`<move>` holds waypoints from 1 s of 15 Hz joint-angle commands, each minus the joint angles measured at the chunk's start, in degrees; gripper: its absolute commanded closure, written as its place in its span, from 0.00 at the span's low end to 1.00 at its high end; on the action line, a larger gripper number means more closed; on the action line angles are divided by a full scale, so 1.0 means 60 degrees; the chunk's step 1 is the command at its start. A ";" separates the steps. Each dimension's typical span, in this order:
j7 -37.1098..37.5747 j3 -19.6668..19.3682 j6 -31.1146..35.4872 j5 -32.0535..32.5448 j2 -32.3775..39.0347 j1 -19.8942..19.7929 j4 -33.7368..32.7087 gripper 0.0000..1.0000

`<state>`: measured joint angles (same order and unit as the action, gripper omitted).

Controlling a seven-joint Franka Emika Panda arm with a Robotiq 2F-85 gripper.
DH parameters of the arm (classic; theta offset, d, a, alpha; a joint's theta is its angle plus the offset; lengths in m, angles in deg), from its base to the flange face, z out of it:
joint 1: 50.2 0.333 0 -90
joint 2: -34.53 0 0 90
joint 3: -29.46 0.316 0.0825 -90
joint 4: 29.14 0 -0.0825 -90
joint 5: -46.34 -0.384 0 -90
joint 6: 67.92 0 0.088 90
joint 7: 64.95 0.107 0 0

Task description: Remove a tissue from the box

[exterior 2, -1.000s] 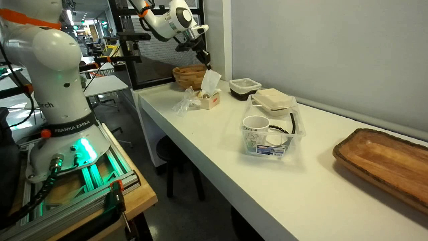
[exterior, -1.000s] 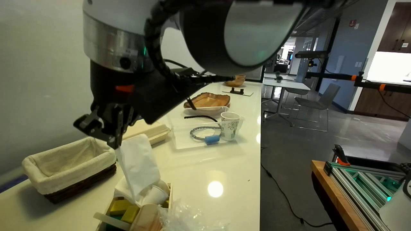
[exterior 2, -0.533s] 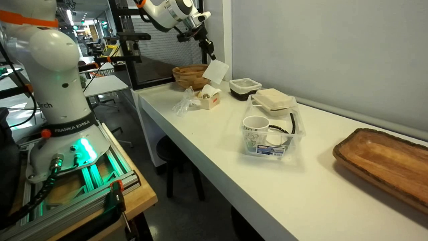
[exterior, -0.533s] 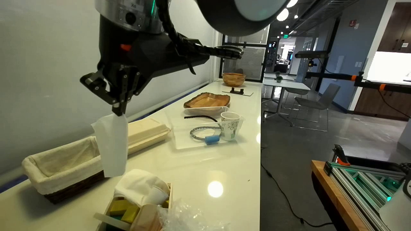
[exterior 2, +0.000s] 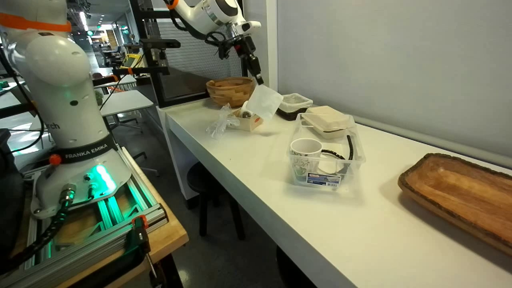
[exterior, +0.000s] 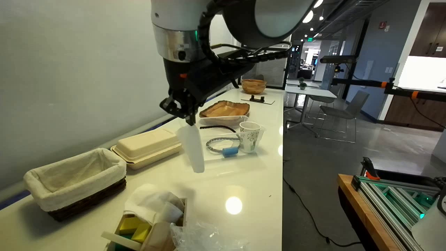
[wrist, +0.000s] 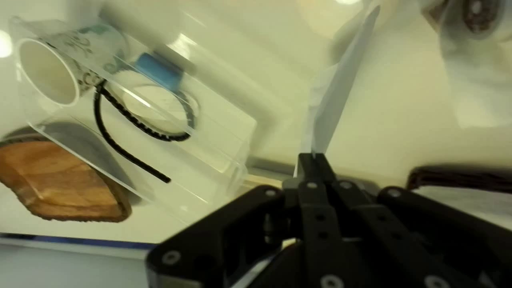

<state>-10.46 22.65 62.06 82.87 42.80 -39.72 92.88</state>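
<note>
My gripper (exterior: 190, 122) is shut on the edge of a white tissue (exterior: 193, 150), which hangs below it above the table. In an exterior view the tissue (exterior 2: 265, 102) hangs beside the small box (exterior 2: 245, 125) and partly covers it. In the wrist view the closed fingertips (wrist: 315, 157) pinch the tissue (wrist: 340, 92), seen nearly edge-on. The box (exterior: 185, 209) stands on the white table with more white tissue (exterior: 144, 202), yellow blocks (exterior: 141, 232) and other small items in it. The held tissue is apart from the box.
A clear plastic bin (exterior 2: 320, 182) holds a patterned paper cup (exterior 2: 306, 150) and a black cord. A tan clamshell container (exterior: 150, 146) and a cloth-lined basket (exterior: 87, 191) stand along the wall. A crumpled plastic bag (exterior: 205, 237) lies against the box. A wooden tray (exterior 2: 460, 196) and bowl (exterior 2: 230, 92) also stand there.
The tissue, earlier reaching down into the box, came free as my gripper rose. My gripper has since moved away from the box toward the clear bin and a little lower, still holding the tissue.
</note>
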 commanded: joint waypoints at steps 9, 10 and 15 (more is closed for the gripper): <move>0.0827 0.0066 -0.1541 0.0757 0.2455 -0.0859 -0.0635 1.00; 0.0971 0.0062 -0.1267 0.0788 0.2690 -0.0862 -0.0786 1.00; 0.1678 -0.0006 0.0490 0.1087 0.3276 -0.0832 -0.1304 0.67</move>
<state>-2.81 22.77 59.69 88.28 60.71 -44.67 86.93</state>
